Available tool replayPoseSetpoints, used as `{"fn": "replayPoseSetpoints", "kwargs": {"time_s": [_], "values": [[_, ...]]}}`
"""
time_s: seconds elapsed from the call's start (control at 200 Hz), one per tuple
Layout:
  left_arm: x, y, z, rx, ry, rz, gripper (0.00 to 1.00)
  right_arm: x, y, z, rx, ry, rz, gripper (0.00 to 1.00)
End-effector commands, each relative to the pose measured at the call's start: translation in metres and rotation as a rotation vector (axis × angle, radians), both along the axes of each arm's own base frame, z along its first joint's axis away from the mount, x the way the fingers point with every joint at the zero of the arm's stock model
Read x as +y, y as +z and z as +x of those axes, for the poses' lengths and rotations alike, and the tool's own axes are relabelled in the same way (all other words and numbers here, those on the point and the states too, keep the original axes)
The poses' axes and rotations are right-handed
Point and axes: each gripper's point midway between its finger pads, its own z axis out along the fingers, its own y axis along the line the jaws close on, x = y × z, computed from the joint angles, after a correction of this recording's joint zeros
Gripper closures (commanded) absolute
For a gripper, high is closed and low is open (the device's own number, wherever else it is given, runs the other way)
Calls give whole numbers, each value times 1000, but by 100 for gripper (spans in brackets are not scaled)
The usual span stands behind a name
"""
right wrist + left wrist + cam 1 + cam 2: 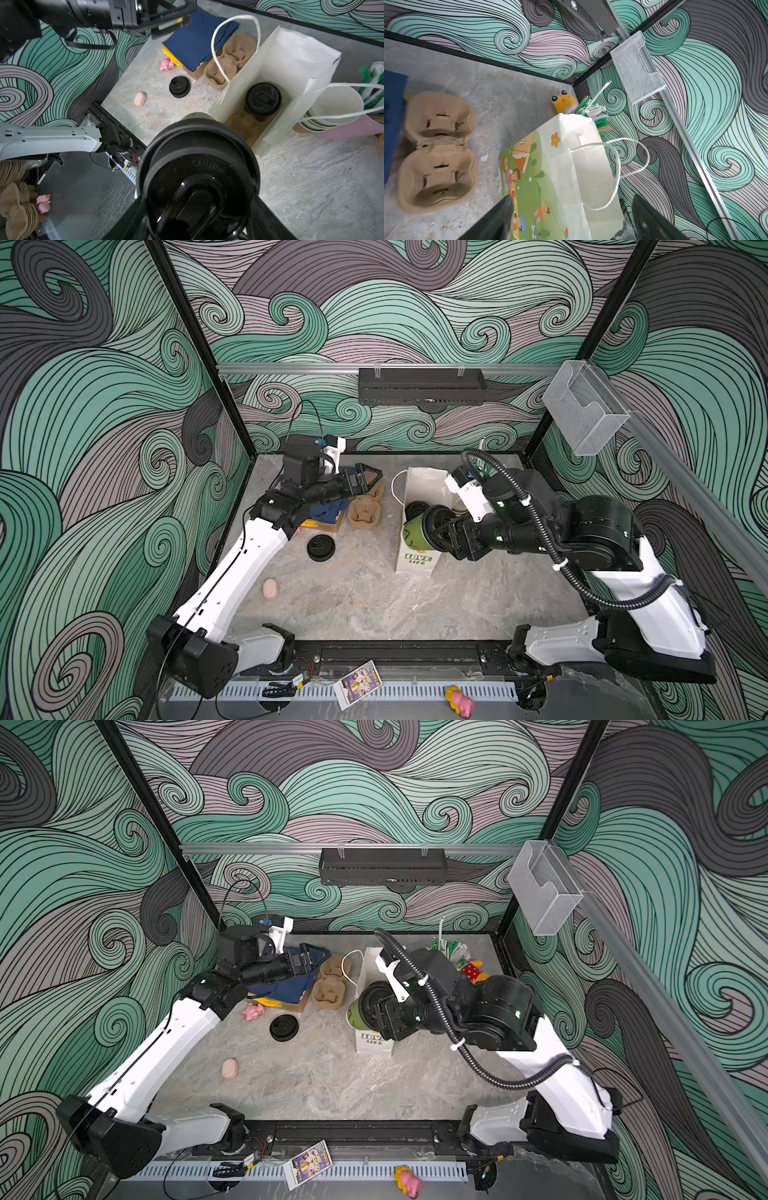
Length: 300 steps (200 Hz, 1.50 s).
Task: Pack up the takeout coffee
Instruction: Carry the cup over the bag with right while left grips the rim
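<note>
- Jaws of your right gripper (432, 529) clamp a lidded green paper cup (413, 533), tilted at the white paper bag's (417, 562) open top, mid-frame in both top views.
- Your left gripper (572, 197) gapes wide and empty near the bag.
- Another lidded cup (262, 99) sits inside the bag; a loose black lid (321, 546) lies left of the bag.

Right claw (369, 1011) gripping lidded green cup (354, 1016) at white bag (369, 973), loose lid (284, 1027) aside
</note>
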Motion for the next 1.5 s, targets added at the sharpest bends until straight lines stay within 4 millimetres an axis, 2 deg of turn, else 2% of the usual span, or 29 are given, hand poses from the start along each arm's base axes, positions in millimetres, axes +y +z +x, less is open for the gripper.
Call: {"fn": "replayPoseSetpoints", "kwargs": {"time_s": [0.0,0.21,0.3,0.325,0.445,0.625,0.73,0.75,1.071,1.496], "values": [[-25,17,0,-62,-111,-13,9,-16,10,14,-50,-80,-6,35],[-47,9,4,-45,-164,-7,23,-26,17,45,-111,-193,-49,35],[-52,8,-1,-41,-181,-4,31,-23,10,58,-99,-218,-81,34],[-56,-5,4,-9,-183,9,34,-23,8,62,-94,-227,-90,34],[-60,-16,3,27,-181,14,52,-22,-7,74,-62,-250,-146,34],[-61,-21,-1,68,-154,0,86,-21,-27,84,-11,-255,-215,35],[-59,-29,-3,124,-114,-4,98,-22,-32,86,2,-257,-232,35],[-55,-19,-9,110,-106,-19,100,-22,-33,86,6,-257,-233,35],[-48,-15,-26,190,73,-176,100,-22,-43,88,53,-247,-256,35],[-47,-16,-61,225,244,-345,100,-11,-65,75,165,-167,-292,37]]}}
